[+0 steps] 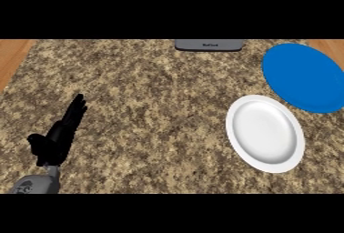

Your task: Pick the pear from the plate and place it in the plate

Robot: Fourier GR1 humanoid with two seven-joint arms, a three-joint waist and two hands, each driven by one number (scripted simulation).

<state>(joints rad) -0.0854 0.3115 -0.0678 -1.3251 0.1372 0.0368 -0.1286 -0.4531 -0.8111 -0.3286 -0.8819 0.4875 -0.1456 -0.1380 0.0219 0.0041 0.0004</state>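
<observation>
A white plate (265,134) lies on the granite counter at the right, with nothing on it. Behind it, at the far right, lies a blue plate (304,77), also bare. No pear shows anywhere in the head view. My left hand (59,134) rests at the lower left, fingers straight and pointing up, holding nothing. My right hand is out of sight.
A grey appliance (209,44) sits at the counter's far edge, top centre. Wooden strips (13,54) border the granite at the upper left and upper right corners.
</observation>
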